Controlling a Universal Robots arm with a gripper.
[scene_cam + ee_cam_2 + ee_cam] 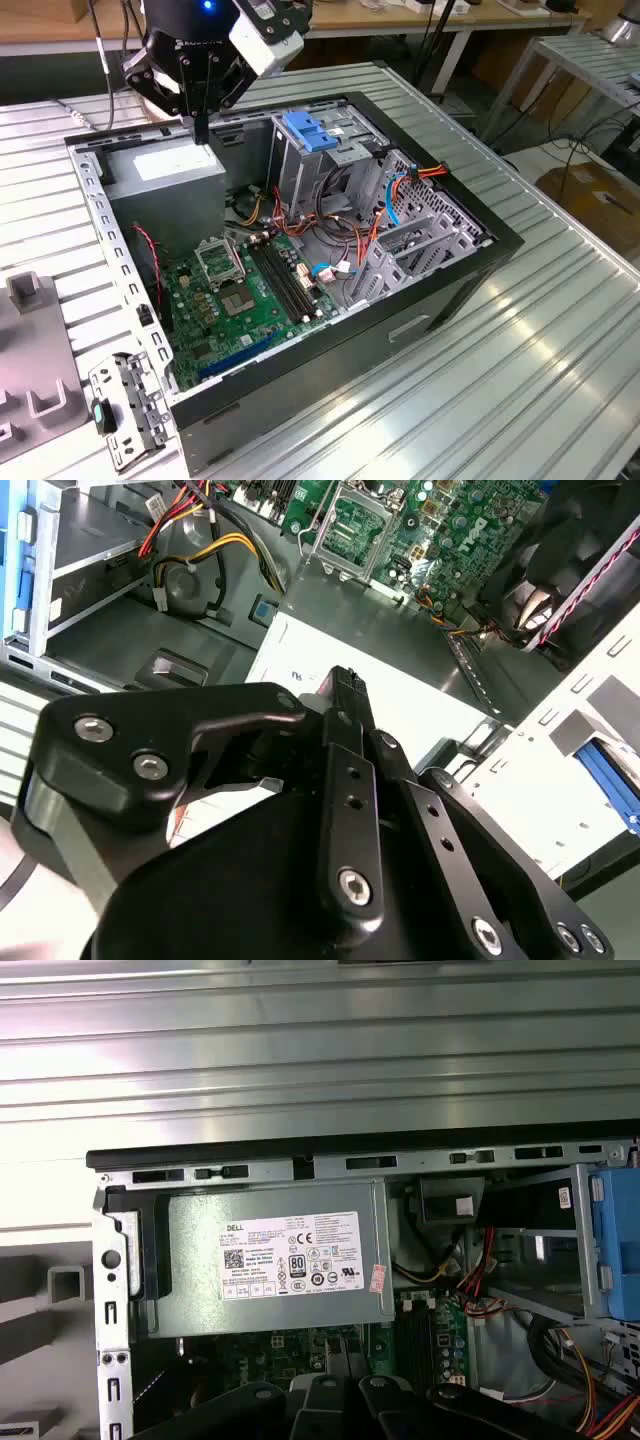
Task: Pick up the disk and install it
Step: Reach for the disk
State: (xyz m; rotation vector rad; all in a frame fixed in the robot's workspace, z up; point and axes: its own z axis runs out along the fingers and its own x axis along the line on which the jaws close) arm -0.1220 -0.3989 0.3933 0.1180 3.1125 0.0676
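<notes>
The computer case (330, 360) lies on its side with its panel off, which gives access from above. The gripper (201, 128) hangs just above the grey power-supply box (165, 165), jaws drawn together with nothing between them, so in my judgement no pick has been made. Beside the power-supply box stands the drive cage (300, 175) under its blue latch (308, 132), its bays apparently vacant, with the motherboard (240, 290) on the case floor; where the disk lies cannot be established.
</notes>
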